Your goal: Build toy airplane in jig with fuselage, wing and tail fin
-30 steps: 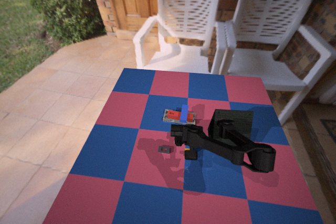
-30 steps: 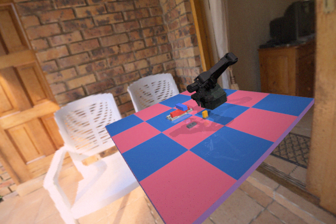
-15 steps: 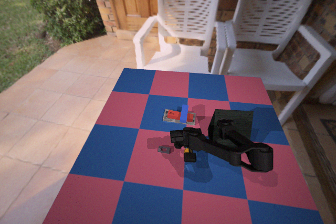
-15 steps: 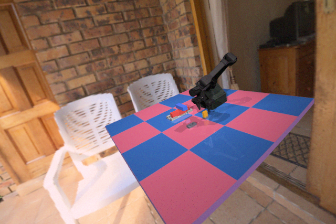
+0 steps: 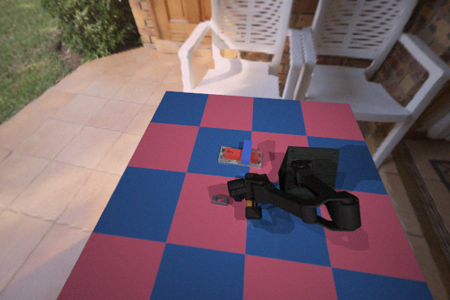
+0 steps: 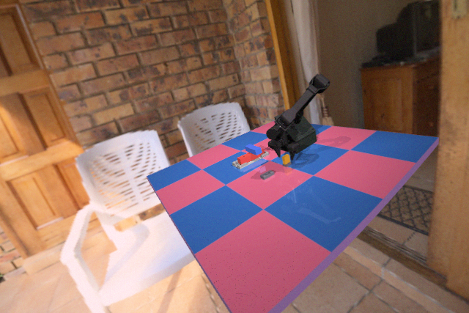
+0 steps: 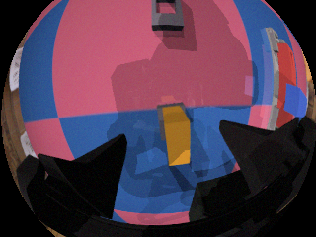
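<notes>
Now, gripper (image 7: 173,158) spread wide and empty, above orange tail fin (image 7: 176,133)

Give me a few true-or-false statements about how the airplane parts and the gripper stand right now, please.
1. The red fuselage lies in the cradle. True.
2. The blue wing lies loose on the table. False: it sits across the fuselage.
3. The gripper grips the orange tail fin. False: it is open and empty above the fin.
4. The small grey frame lies apart from the cradle. True.
</notes>
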`<act>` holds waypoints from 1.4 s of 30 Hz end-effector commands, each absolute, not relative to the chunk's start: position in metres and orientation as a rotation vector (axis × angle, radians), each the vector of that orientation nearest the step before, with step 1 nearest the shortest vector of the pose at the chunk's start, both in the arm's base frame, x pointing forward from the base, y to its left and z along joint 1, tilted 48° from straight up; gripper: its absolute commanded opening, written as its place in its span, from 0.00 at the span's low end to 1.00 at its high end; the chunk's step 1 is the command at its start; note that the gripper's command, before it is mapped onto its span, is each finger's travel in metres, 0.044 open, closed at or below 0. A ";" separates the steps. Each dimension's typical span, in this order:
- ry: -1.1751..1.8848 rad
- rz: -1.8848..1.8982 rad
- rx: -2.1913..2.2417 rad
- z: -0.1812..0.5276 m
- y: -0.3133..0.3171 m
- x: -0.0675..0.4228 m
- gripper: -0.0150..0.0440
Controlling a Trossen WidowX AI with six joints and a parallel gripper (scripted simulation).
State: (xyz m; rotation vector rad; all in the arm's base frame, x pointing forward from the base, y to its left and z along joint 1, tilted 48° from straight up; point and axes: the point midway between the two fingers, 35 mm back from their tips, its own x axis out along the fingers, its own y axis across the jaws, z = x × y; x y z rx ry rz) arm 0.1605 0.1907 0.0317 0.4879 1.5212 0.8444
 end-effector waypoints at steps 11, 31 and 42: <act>1.530 0.836 0.497 0.017 0.205 0.154 1.00; 1.530 0.836 0.497 0.017 0.205 0.154 0.32; 1.553 0.830 0.442 0.020 0.203 0.156 0.25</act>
